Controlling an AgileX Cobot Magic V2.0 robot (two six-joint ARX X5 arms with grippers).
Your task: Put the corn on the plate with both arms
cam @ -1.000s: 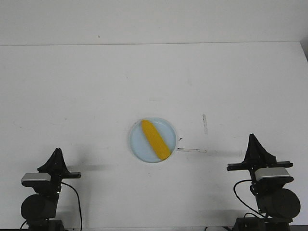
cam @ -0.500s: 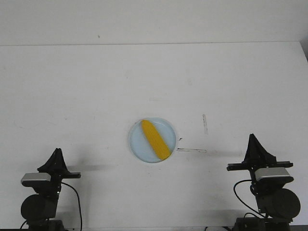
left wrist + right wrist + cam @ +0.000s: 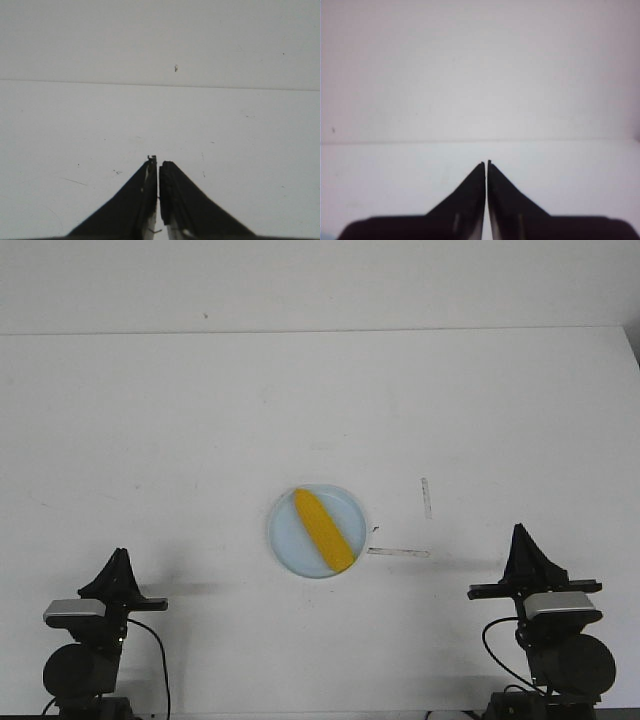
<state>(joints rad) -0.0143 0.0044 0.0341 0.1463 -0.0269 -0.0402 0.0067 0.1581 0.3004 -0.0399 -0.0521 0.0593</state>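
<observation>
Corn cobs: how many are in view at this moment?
1. The corn lies diagonally inside the plate at table centre, apart from both shut grippers, left and right. Neither wrist view shows another.
</observation>
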